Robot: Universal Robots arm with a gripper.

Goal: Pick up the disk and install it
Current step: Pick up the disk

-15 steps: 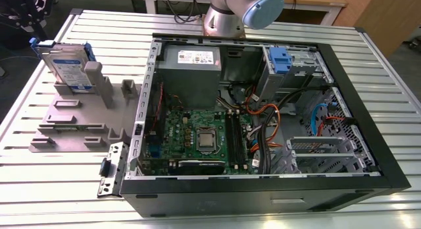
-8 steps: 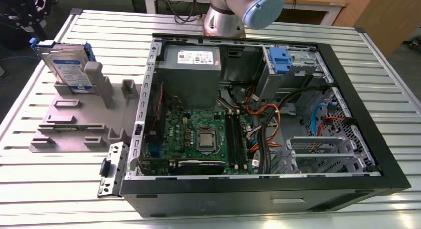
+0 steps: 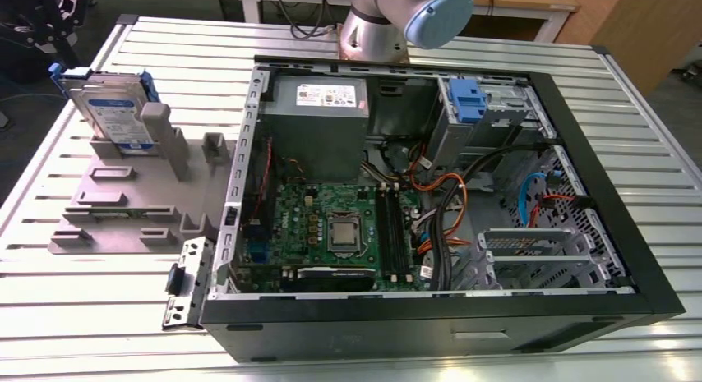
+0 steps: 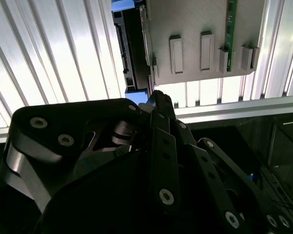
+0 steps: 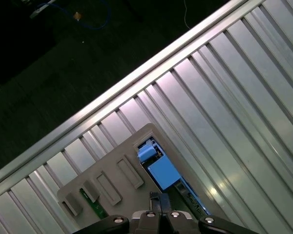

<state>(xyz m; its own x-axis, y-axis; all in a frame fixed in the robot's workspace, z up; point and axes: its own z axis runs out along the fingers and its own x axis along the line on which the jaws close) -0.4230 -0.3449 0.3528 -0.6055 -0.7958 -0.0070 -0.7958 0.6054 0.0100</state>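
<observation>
Disk [image 3: 110, 111] stood on edge in holder [image 3: 131, 208] nr table [image 3: 88, 316] corner, exterior view's left. Gripper [image 5: 158, 196] hung above it, apart, fingers closed, empty. Pickup, install both undone.

The ribbed metal surface [image 3: 614, 111] carries two things. A grey plastic holder [image 3: 121, 203] lies flat just below the gripper [image 5: 156, 197]. An open computer case [image 3: 439, 326] sits beside the holder, further off from the gripper.

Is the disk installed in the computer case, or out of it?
Out: the disk stands on edge in the grey holder on the table, beside the open case.
</observation>
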